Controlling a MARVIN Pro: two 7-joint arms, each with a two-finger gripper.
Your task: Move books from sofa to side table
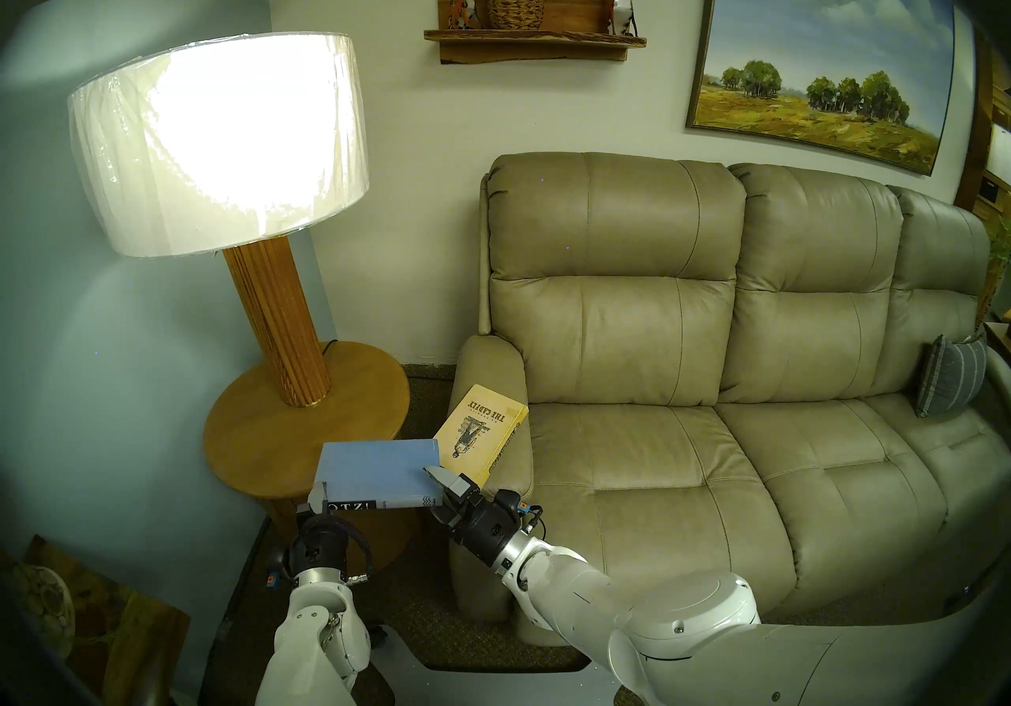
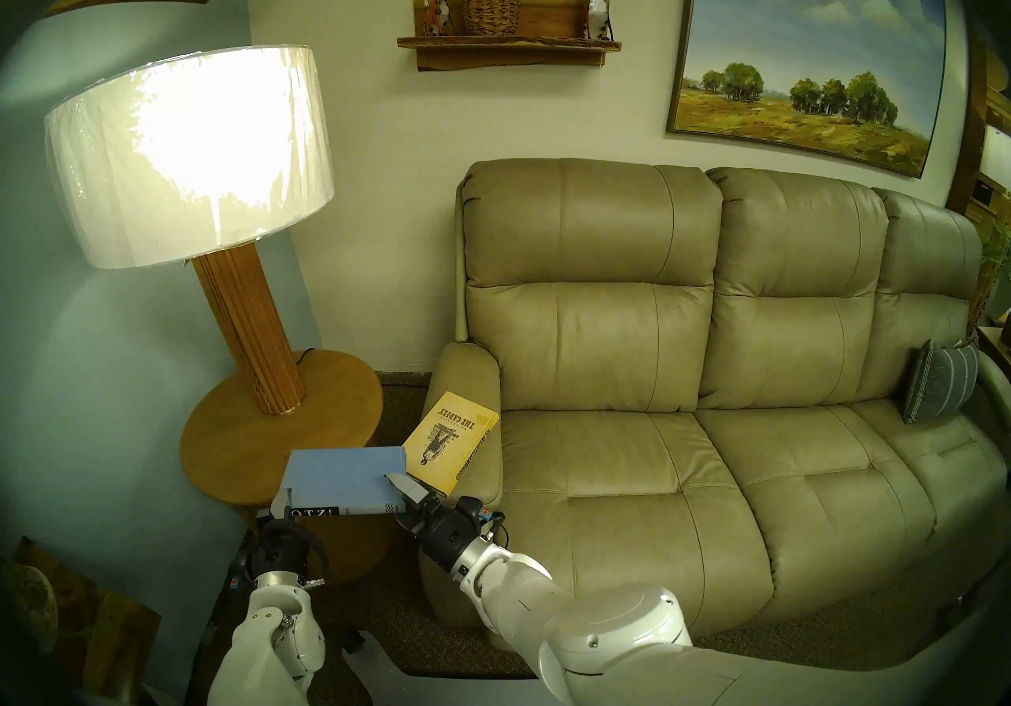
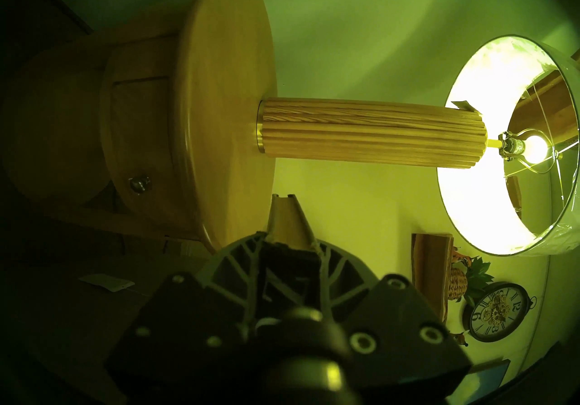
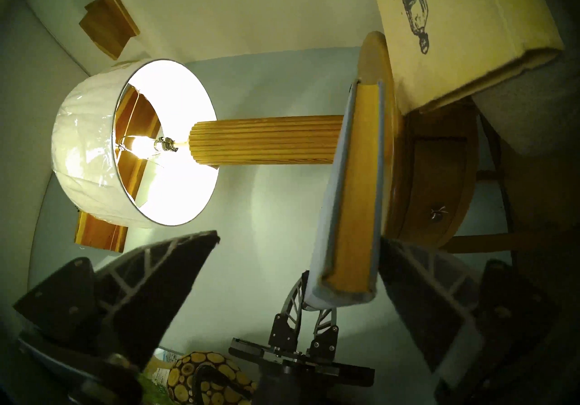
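Blue book (image 1: 377, 464): held level in the air at the near rim of the table (image 1: 257, 431), with the black spine turned toward me and the cover facing up. Its long axis runs from my left to my right, along the table's near edge. The far long edge reaches over the rim, and the spine side hangs off it toward me.

My left tool (image 3: 290, 242) is clamped on the spine side near the book's left end. The left wrist view shows a finger on either side of the spine. My right tool (image 4: 298, 236) is spread wide at the right end. One finger lies against a cover and the other stands well apart from the book, so I judge it bears little or no weight.

The relation that governs the coming move is this: the bare wood of the table lies beyond the book, away from me and a little to my left, and below it. I judge that the book must travel forward across its own short axis and then down, with the left arm doing the carrying.

The lamp (image 1: 295, 327) stands on the far half of the table, so the open landing place is the near half. Whether the book's underside already touches the rim I cannot tell.

Yellow book (image 1: 481, 436): lies cover up on the padded arm of the sofa (image 1: 656, 469), just beside the blue book's right end. It is nearer my right tool than my left, and it is not yet moved.
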